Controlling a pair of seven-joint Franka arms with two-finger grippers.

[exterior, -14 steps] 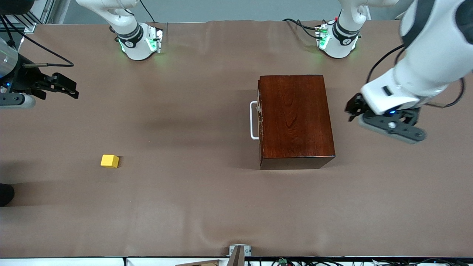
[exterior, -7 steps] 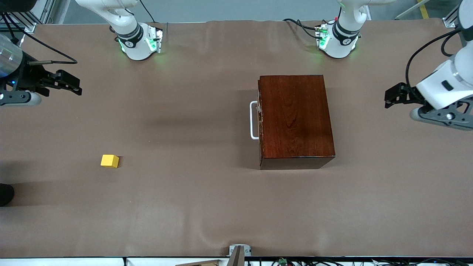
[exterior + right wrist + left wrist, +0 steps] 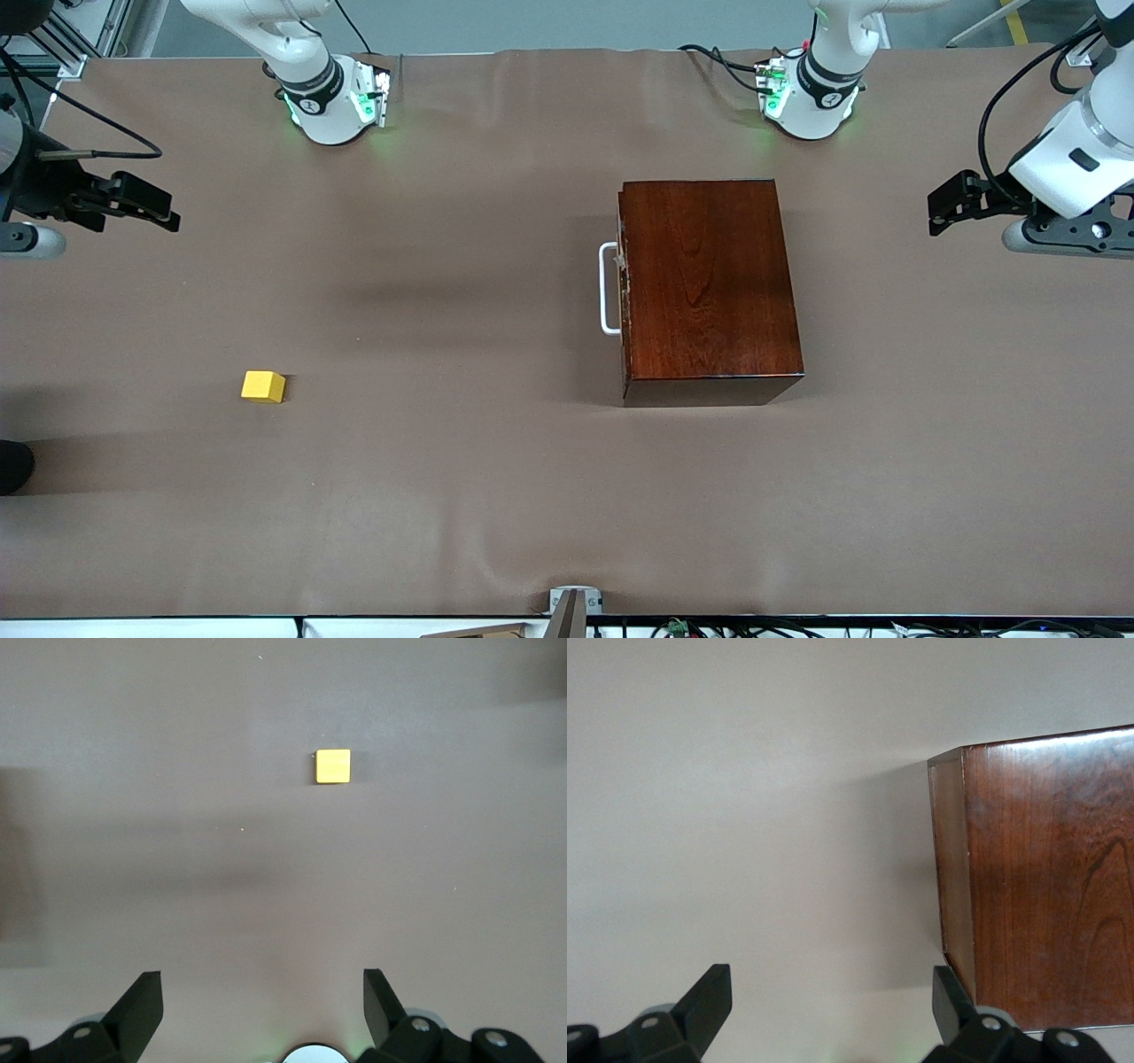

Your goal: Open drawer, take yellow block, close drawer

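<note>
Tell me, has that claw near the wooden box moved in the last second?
Yes. The left end effector has pulled away from the wooden box, out toward the left arm's end of the table. It is open and holds nothing.

brown cloth-covered table point(image 3: 461, 496), surface faintly rippled near edge closest to front camera. small grey metal bracket point(image 3: 575, 600) at middle of that edge. tangle of dark cables point(image 3: 797, 627) along white strip just under same edge, toward left arm's end. dark rounded object point(image 3: 14, 464) at right arm's end of table, only partly in view, cannot tell what it is. aluminium frame rails point(image 3: 97, 35) past table corner at right arm's end.
</note>
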